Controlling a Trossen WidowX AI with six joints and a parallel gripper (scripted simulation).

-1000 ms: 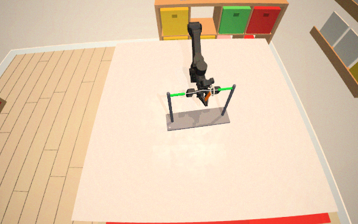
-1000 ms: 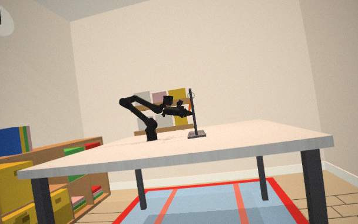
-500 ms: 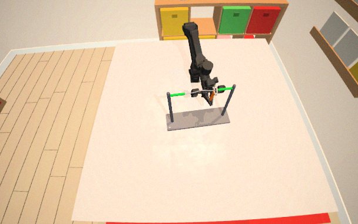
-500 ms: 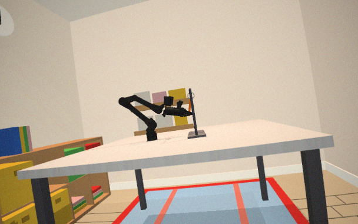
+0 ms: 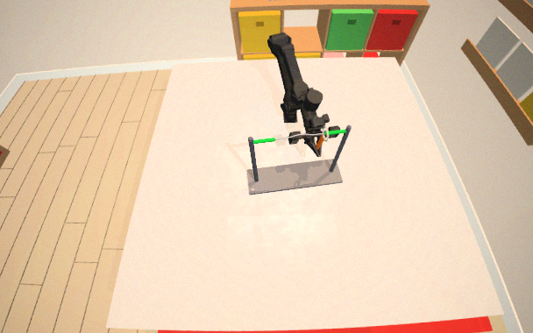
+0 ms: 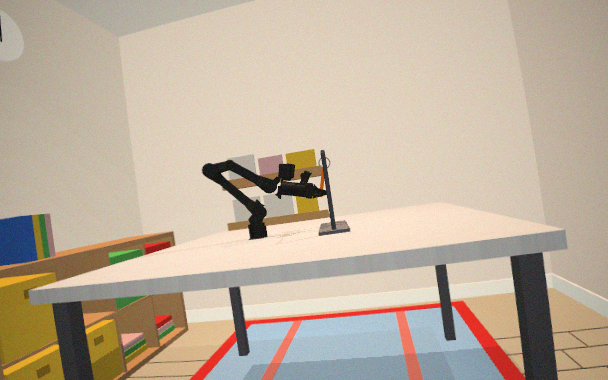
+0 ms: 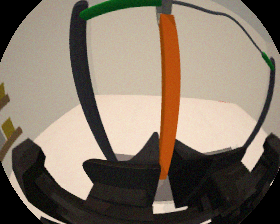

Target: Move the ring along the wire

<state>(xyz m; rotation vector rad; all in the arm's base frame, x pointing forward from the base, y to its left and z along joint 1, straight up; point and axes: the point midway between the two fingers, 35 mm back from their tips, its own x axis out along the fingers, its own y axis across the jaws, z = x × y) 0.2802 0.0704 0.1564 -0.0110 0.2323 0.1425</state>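
Ring (image 5: 326, 134) (wire contact unclear).
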